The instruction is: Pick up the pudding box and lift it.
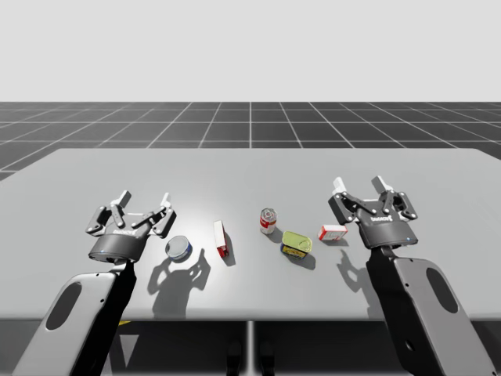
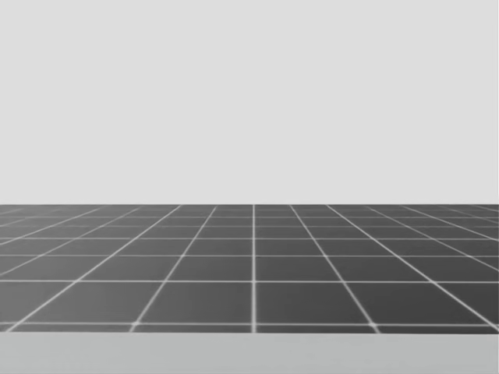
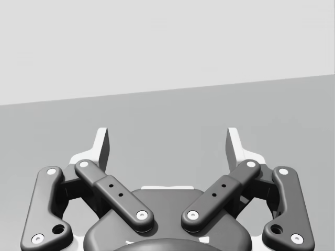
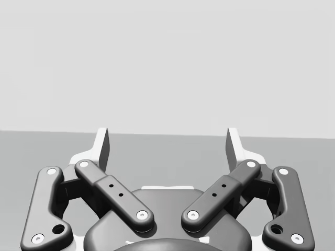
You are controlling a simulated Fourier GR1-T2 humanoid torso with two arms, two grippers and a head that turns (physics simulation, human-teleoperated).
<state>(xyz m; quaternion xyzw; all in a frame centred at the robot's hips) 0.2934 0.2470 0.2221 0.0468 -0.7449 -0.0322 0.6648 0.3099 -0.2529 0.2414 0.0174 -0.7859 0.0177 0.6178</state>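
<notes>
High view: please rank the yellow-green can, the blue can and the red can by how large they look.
1. yellow-green can and blue can: about alike, so not ranked against each other.
2. red can: smallest.

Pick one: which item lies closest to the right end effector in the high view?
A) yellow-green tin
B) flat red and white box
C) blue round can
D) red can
B: in the high view the flat red and white box lies on the table right beside the right end effector, while the yellow-green tin is further toward the middle.
</notes>
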